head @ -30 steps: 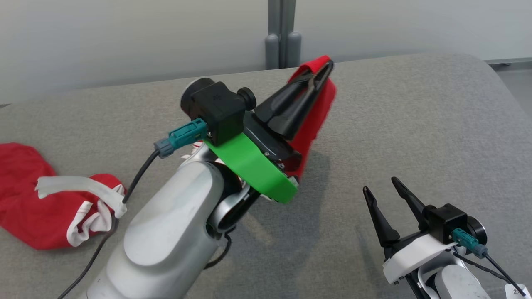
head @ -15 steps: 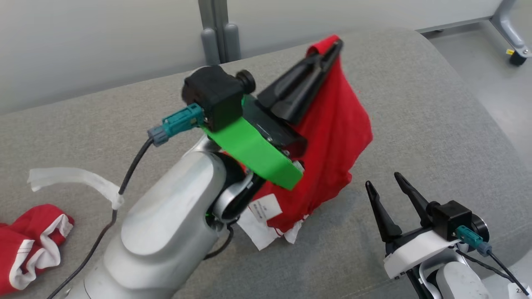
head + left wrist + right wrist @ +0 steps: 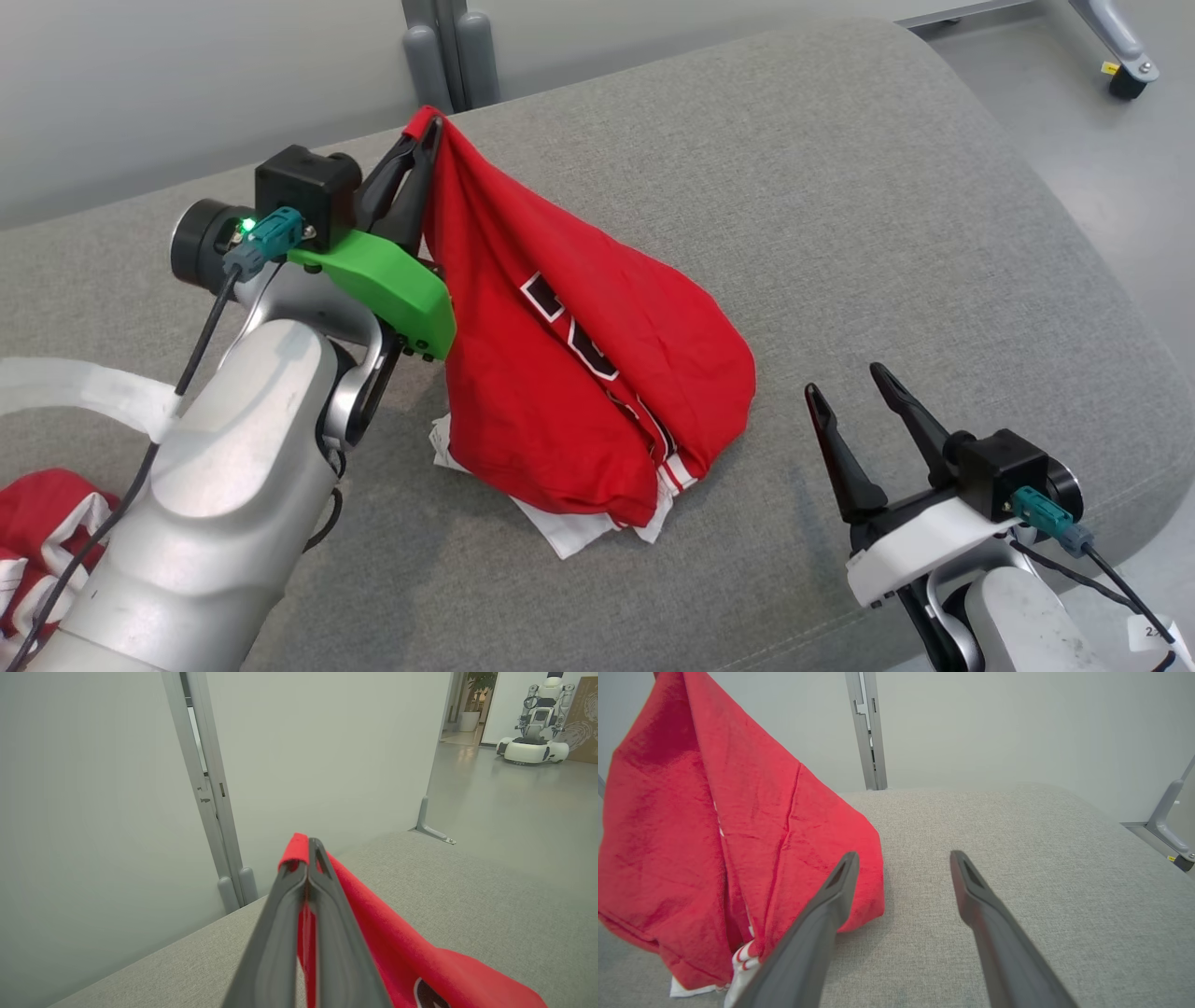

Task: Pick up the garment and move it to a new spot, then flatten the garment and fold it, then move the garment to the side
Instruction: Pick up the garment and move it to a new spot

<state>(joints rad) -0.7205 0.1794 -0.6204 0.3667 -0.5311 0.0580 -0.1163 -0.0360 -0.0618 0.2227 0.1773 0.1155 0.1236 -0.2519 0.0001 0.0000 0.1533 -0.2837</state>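
Since earlier frame: head cam has swung, so gray post (image 3: 448,51) & counter (image 3: 840,187) sit elsewhere in frame – no move of things. Real change: garment (image 3: 579,373), then bunched behind L gripper (image 3: 428,131), now hangs out full & fans down to that gripper's right. R gripper (image 3: 845,380) same pose, lower right.

L fingers (image 3: 280,933) pressed together, clamped on a red fold of garment at the very tips; fold wraps over the tips (L wrist view). Gripper raised above counter, pointing up & away twd post. Green mount (image 3: 383,280) at its wrist.

Garment: red jersey, black print w/ white edging (image 3: 569,327), striped trim + white lining (image 3: 569,532) at low end. Top corner held up; cloth slopes down-right like a tent; low end rests mid-counter, btw the two arms. Not flat, not folded.

R fingers (image 3: 822,924) wide apart, nothing btw them, low over counter's near-right part. R wrist view: garment's low edge near the view-left finger; touching or not – can't tell.

Other: 2nd red/white cloth (image 3: 37,523) at lower-left edge of head view, partly behind L forearm, well apart from held garment. White strap (image 3: 75,387) on L arm's cable. Floor (image 3: 1102,168) past counter's right end. Another robot (image 3: 537,718) far off, L wrist view.
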